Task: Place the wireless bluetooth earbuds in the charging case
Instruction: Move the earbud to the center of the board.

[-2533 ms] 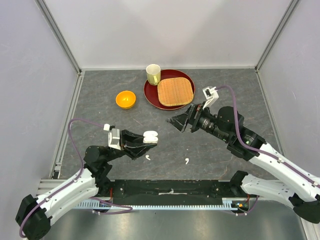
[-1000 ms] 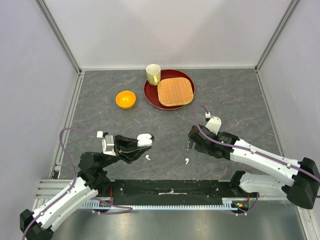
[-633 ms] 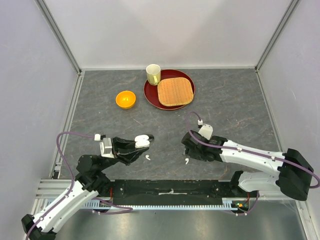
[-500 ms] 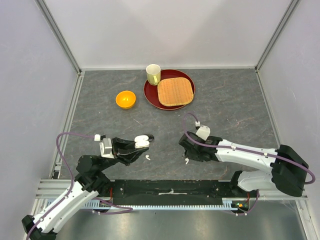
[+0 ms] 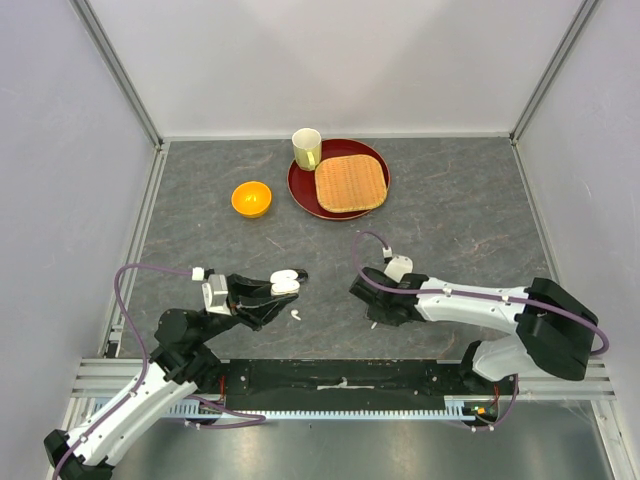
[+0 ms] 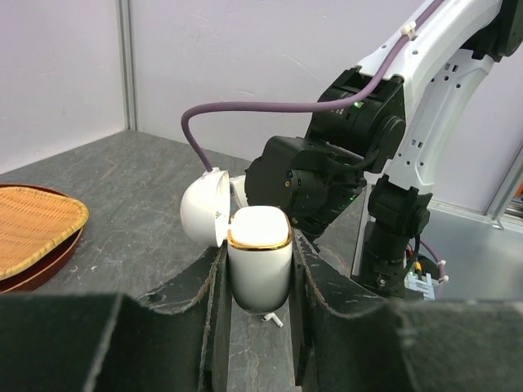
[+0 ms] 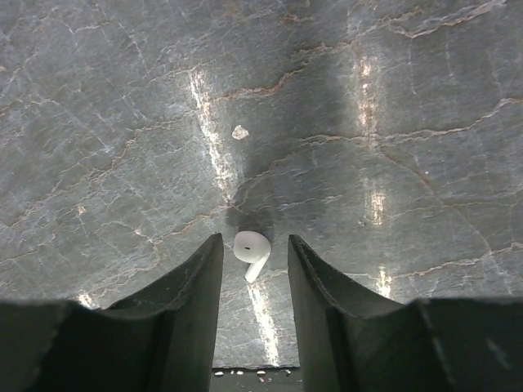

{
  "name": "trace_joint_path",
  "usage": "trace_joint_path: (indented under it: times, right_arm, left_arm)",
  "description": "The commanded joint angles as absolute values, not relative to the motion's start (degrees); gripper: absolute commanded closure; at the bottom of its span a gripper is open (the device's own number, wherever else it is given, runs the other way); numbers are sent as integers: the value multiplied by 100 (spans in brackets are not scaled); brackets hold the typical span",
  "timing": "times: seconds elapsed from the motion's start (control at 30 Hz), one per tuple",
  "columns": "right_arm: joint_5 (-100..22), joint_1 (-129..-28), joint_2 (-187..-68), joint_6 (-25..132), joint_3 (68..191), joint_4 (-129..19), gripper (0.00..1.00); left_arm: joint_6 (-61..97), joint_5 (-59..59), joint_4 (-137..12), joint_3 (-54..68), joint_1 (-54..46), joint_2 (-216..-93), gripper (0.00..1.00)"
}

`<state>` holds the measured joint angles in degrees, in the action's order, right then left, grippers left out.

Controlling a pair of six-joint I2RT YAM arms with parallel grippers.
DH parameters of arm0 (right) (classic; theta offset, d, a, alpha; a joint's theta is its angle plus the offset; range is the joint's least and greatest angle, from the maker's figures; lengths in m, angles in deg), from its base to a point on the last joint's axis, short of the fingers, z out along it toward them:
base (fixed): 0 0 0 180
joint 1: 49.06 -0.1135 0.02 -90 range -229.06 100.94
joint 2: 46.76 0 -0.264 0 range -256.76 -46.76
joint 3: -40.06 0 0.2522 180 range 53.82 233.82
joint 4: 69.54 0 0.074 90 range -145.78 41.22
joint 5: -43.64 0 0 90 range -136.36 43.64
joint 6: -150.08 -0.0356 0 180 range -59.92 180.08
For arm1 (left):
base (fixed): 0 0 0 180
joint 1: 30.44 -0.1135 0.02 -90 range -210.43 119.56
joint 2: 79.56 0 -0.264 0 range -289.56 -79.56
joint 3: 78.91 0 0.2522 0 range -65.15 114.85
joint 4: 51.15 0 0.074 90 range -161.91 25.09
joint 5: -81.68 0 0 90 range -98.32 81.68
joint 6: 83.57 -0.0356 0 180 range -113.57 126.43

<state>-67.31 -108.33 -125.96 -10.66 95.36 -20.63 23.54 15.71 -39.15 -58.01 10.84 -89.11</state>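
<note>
My left gripper (image 6: 257, 286) is shut on the white charging case (image 6: 260, 265), which has a gold rim. The case stands upright and its lid (image 6: 203, 219) is swung open to the left. One white earbud (image 6: 274, 320) lies on the table just below the case, and it also shows as a white earbud (image 5: 296, 316) in the top view. My right gripper (image 7: 254, 253) is down at the table. Its jaws stand either side of a second white earbud (image 7: 251, 247) with a short stem, and a gap shows on both sides. In the top view this right gripper (image 5: 370, 308) covers that earbud.
An orange bowl (image 5: 251, 198), a red plate (image 5: 303, 190) carrying a woven mat (image 5: 350, 182), and a pale cup (image 5: 306, 148) stand at the back. A small white speck (image 7: 240, 131) lies on the grey stone surface ahead of the right fingers.
My right arm has swung down onto the earbud near the front, and its jaws have narrowed around it. The left arm sank slightly at first, then held still with the case.
</note>
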Motion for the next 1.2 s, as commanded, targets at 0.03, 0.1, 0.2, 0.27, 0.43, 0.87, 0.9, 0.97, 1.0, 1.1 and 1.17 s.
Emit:
trace_joint_path:
  times: [0.03,0.1,0.2,0.27,0.43,0.87,0.9,0.97,1.0,1.1,1.17]
  right_arm:
    - [-6763,-10865,-12780,-1058,9636,-2247,57]
    - [-6754,-10865,-12815,-1050,9636,-2256,57]
    - [-6736,-10883,-12850,-1058,9636,-2256,57]
    - [-6736,-10883,-12868,-1050,9636,-2256,57]
    - [-6710,-10892,-12947,-1058,9654,-2247,57]
    - [-6762,-10988,-13026,-1111,9724,-2107,60]
    - [-6763,-10988,-13035,-1102,9724,-2063,60]
    - [-6789,-11015,-13035,-1120,9733,-2045,60]
    - [-6798,-11015,-13044,-1120,9733,-2028,61]
    - [-6833,-11041,-13061,-1146,9751,-1993,64]
    - [-6859,-11032,-13052,-1155,9751,-1992,67]
  left_arm:
    - [2102,1480,-3836,-5812,1105,-8958,98]
    - [2094,1471,-3828,-5820,1105,-8958,98]
    - [2085,1462,-3836,-5820,1096,-8976,98]
    - [2076,1462,-3828,-5829,1105,-8993,98]
    - [2085,1453,-3845,-5838,1105,-8985,98]
    - [2085,1435,-3872,-5829,1105,-8994,98]
    - [2093,1435,-3872,-5829,1096,-9002,98]
    - [2094,1444,-3872,-5829,1096,-9002,98]
    - [2102,1436,-3872,-5838,1096,-8994,98]
    - [2137,1435,-3872,-5838,1105,-8985,98]
    - [2137,1435,-3880,-5838,1096,-8985,98]
